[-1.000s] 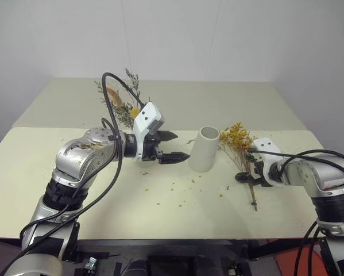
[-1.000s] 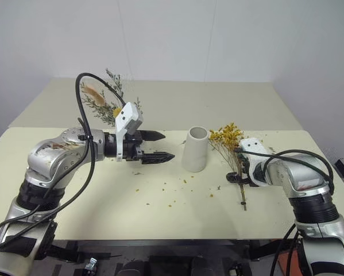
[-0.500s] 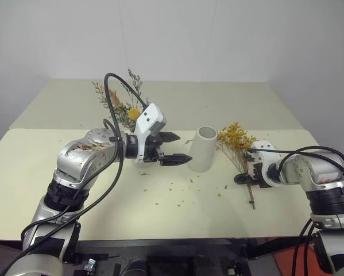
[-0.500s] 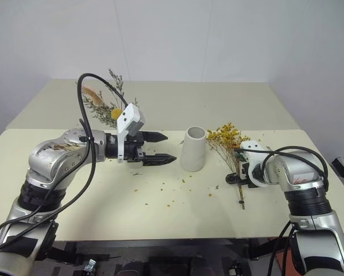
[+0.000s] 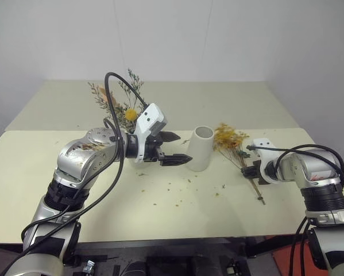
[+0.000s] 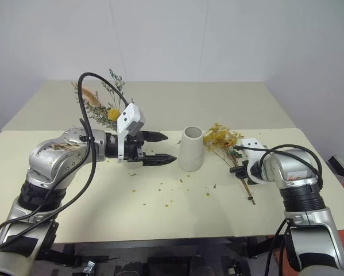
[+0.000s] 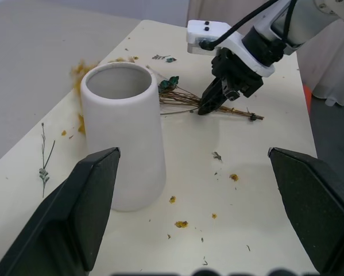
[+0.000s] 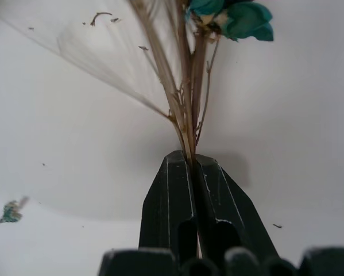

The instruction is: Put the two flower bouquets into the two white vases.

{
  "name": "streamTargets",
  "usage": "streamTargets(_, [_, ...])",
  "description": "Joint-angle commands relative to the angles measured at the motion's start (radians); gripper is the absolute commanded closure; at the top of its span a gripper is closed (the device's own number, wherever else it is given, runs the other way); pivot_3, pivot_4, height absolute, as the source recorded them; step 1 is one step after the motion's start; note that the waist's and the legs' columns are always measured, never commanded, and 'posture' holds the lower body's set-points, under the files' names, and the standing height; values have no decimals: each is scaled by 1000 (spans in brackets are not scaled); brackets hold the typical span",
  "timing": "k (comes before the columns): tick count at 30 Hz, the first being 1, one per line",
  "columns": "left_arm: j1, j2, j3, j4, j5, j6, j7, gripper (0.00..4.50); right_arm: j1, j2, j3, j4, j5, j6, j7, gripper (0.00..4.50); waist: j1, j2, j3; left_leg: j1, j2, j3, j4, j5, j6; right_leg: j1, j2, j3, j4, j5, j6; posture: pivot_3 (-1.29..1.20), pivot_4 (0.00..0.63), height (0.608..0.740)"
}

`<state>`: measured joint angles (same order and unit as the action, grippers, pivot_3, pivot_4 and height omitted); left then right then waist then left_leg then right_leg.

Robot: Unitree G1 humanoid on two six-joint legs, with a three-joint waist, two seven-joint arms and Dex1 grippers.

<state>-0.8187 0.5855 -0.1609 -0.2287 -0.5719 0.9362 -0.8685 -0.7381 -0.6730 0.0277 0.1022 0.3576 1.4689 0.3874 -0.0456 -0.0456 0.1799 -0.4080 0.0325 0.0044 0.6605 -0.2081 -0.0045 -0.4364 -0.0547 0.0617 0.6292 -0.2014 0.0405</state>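
Bare table point(image 5: 160, 213) in front, cylinder vase point(image 5: 200, 148) standing between both arms

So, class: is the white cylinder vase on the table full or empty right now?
Empty. The left wrist view looks into the vase's open mouth and shows only bare white wall inside. The yellow bouquet lies beside it on the table.

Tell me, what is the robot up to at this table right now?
It is putting dried flowers into vases. Its right gripper has shut on the thin brown stems of the golden-yellow bouquet, which lies on the table to the right of the white cylinder vase. That vase stands upright with nothing in it. The left gripper hangs open just left of the vase, holding nothing. Behind the left arm, the grey-green bouquet stands upright; what holds it is hidden. Bits of dried flower are scattered over the table.
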Motion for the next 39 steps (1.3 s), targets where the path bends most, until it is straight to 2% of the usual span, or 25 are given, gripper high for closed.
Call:
streamTargets(1, [-7,10,-11,-51,26,-63,-23,0,3,26,-99,-42,-8,-17,-32,4481,0,0,0,0,0,0,0,0,0,0,0,0,0,0,0,0,150,740])
streamTargets(10, [-10,8,-15,-34,41,-89,-39,0,46,95,-307,-190,30,-201,-44,4481,1,0,0,-1,0,0,0,0,0,-1,0,0,0,0,0,0,150,740])
streamTargets(14, [-16,7,-18,-16,59,-94,-44,0,29,183,-425,-234,52,-373,-90,4481,1,0,0,-1,0,0,0,0,0,-1,0,0,0,0,1,0,150,740])
streamTargets(18, [-16,9,-18,-5,74,-96,-50,0,-34,292,-567,-257,145,-546,-124,4481,1,1,0,-1,0,0,0,0,0,-1,0,0,0,0,0,0,150,740])
streamTargets(20, [-14,10,-19,-1,80,-94,-48,0,-86,327,-592,-272,193,-595,-139,4481,1,1,1,-2,0,0,0,0,0,-2,0,0,0,2,-2,0,150,740])
streamTargets(22, [-12,9,-19,1,82,-93,-47,0,-117,348,-596,-279,227,-623,-149,4481,0,2,1,-2,0,0,0,0,0,-2,0,0,1,3,-5,0,150,740])
streamTargets(28, [-13,3,-22,6,89,-91,-45,0,-169,399,-499,-286,258,-726,-140,4481,0,2,1,-1,0,0,0,0,0,-2,0,0,1,3,-5,0,150,740])
streamTargets(31, [-12,1,-21,7,91,-88,-43,0,-158,406,-416,-276,225,-776,-112,4481,0,2,1,-1,0,0,0,0,0,-2,0,0,1,3,-5,0,150,740])
streamTargets(39, [-8,4,-13,0,89,-81,-37,0,-153,450,-314,-194,188,-883,-111,4481,1,2,1,-2,0,0,0,0,0,-2,0,0,1,4,-6,0,150,740])
